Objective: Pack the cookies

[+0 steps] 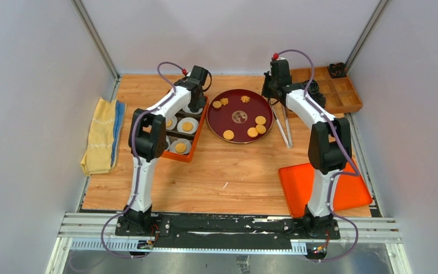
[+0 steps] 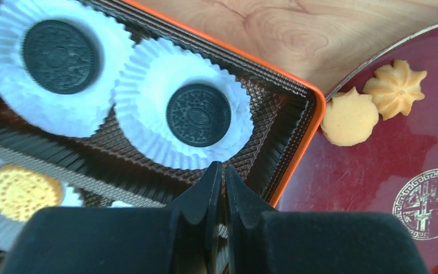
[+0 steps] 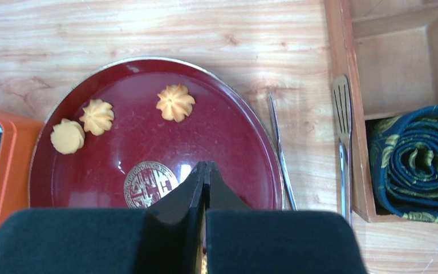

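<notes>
Wooden table [image 1: 228, 171] inside a white-walled enclosure, seen from above and from both wrists.

- Red round plate [image 1: 228, 117], centre of the far half. It holds loose cookies: four round golden cookies [image 1: 252, 132] along its near right part, and three paler ones near its far left rim, two of them clearly flower-shaped cookies [image 3: 175, 103].
- Orange-rimmed box [image 1: 199, 134], just left of the plate and close to its rim, lined with white paper cups [image 2: 148, 74]. Two cups at the box's far end each hold one of the black cookies [image 2: 198, 115]. The cups nearer the arms hold golden round ones [image 2: 17, 192].
- Left gripper [image 2: 223, 171]: over the far right corner of the box, fingertips pressed together with nothing between them.
- Right gripper [image 3: 204, 171]: over the right side of the plate, fingers closed and empty.
- Metal tongs [image 1: 285, 128]: on the table just right of the plate.
- Wooden organiser [image 1: 336, 94]: far right corner, with a rolled blue cloth [image 3: 416, 160] in one compartment.
- Yellow towel [image 1: 101, 136]: folded at the left edge.
- Orange lid [image 1: 319, 185]: flat at the near right.
</notes>
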`<state>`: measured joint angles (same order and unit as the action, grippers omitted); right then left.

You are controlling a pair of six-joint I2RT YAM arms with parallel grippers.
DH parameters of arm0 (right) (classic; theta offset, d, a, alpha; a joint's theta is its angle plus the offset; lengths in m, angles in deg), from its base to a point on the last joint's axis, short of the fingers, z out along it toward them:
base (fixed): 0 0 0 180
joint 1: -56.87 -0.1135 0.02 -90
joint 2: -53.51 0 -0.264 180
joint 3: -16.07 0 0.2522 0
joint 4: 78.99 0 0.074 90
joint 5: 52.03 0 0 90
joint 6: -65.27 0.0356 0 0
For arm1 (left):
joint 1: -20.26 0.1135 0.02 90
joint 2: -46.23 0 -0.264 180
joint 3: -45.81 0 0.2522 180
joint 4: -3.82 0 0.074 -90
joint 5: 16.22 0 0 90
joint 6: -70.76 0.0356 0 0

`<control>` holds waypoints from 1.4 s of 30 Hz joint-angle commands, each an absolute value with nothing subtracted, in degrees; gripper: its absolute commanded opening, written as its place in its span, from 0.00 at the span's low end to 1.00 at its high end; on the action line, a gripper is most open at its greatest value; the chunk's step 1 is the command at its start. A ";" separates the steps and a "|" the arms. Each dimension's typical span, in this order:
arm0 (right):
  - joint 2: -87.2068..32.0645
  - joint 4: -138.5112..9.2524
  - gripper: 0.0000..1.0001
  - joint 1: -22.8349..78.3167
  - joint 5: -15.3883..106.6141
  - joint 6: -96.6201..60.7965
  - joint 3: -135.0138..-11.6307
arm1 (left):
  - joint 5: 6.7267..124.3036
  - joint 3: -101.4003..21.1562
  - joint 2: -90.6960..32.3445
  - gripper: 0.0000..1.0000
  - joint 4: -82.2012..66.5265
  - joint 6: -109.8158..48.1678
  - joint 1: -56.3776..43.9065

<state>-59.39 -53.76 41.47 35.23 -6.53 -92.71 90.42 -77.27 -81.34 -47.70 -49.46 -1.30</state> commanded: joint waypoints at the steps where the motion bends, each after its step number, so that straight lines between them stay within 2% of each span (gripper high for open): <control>1: -56.56 -53.47 0.00 41.49 35.41 -7.64 -89.39 | 86.80 -75.90 -84.42 0.10 -49.57 -50.75 -1.72; 5: -54.12 -53.00 0.00 41.39 36.93 -6.95 -87.34 | 89.33 -66.71 -78.31 0.06 -48.88 -51.87 -3.93; 8: -52.28 -53.11 0.00 40.98 40.17 -6.02 -85.18 | 92.36 -56.42 -69.44 0.06 -46.58 -51.93 -6.05; 11: -50.23 -53.30 0.00 40.24 40.15 -5.66 -82.78 | 89.91 -48.29 -63.22 0.06 -45.24 -52.47 -6.94; 19: -47.40 -52.36 0.00 39.73 42.31 -5.52 -80.57 | 85.99 -36.50 -57.93 0.06 -43.39 -53.49 -12.56; 31: -46.62 -43.02 0.00 38.24 43.81 -6.39 -78.70 | 83.74 -30.57 -54.61 0.06 -41.06 -55.11 -24.72; 37: -37.75 -43.35 0.00 36.28 40.80 -6.80 -68.04 | 80.99 -33.96 -54.49 0.06 -40.97 -53.94 -31.07; 42: -29.34 -35.67 0.00 33.14 39.02 -9.02 -64.09 | 75.63 -37.39 -56.40 0.06 -39.26 -51.81 -35.13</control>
